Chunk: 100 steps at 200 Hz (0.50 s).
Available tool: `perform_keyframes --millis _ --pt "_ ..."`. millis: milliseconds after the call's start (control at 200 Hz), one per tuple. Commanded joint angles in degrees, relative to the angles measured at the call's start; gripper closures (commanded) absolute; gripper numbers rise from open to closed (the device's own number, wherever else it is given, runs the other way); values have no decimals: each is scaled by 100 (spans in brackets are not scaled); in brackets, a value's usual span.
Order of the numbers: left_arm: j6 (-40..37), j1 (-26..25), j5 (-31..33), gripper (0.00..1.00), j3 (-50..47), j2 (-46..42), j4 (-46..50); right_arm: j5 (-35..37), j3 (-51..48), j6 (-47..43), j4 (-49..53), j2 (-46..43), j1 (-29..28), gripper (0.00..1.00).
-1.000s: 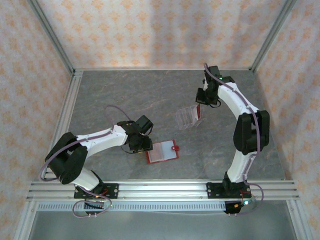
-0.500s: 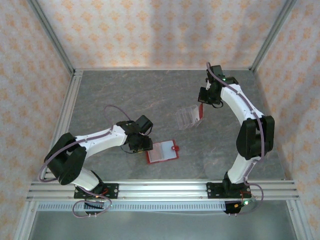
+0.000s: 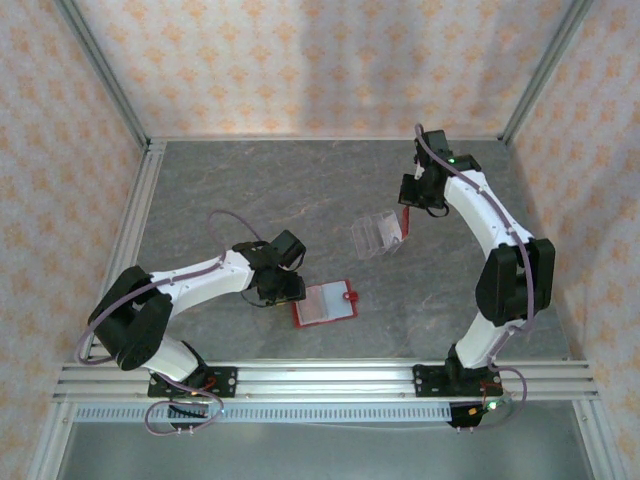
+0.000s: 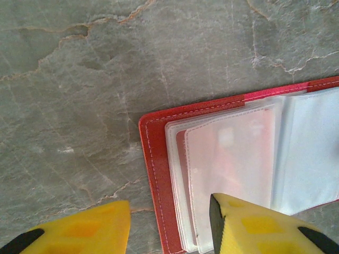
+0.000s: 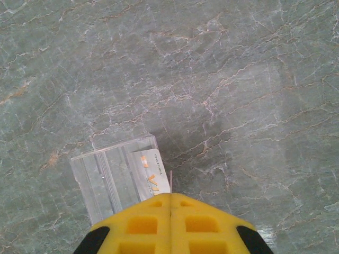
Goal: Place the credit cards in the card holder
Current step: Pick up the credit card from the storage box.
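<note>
The card holder lies open on the table, a red wallet with pale sleeves. My left gripper is open and straddles the wallet's left edge: one finger is over bare table, the other is on the sleeves. My right gripper is shut on a credit card, seen edge-on as a thin line past the fingertips. In the top view that card hangs red at the right end of the clear rack. Another credit card stands in the rack.
The clear slotted rack stands mid-table, between the wallet and my right gripper. Grey marbled table stretches around both. Metal rails run along the near edge, and patterned walls close in the back and sides.
My right gripper has drifted slightly to the right with the card, away from the rack. The left arm and the wallet have not moved.
</note>
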<state>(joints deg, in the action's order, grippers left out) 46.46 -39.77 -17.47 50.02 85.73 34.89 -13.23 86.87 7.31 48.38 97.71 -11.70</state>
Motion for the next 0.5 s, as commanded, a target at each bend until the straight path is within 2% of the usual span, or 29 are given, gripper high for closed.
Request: perform_keyframes --millis 0,230,495 --pt "26 -48 192 56 4 -171 76 168 48 -107 222 -276 -133 100" --pt "13 -45 200 55 -4 -239 97 141 22 -22 383 -483 -720 100" --pt "12 -47 204 55 -131 -360 145 -48 -754 635 146 -1061 -1680 100"
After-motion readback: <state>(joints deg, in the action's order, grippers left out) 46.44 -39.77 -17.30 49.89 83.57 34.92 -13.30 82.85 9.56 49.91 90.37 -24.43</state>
